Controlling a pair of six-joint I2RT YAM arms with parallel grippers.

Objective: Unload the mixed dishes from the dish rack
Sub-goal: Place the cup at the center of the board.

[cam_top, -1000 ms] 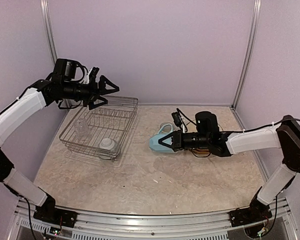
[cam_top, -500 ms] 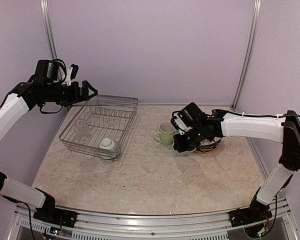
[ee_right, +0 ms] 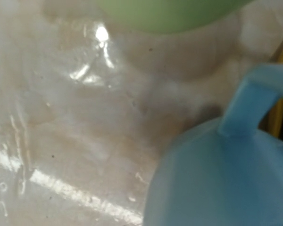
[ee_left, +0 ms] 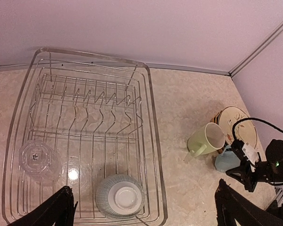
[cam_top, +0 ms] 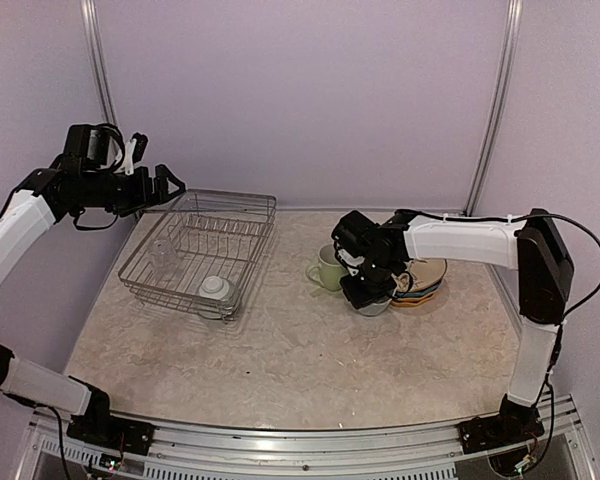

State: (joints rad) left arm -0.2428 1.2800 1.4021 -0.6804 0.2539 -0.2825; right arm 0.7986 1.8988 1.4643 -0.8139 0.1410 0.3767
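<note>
Blue cup (right hand) beside mug

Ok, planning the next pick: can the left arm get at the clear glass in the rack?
Probably yes. The left fingers hang open above the dish rack, and the clear glass stands uncovered in a corner, apart from the upturned white cup. The rack's wall beside it may crowd one finger.
</note>
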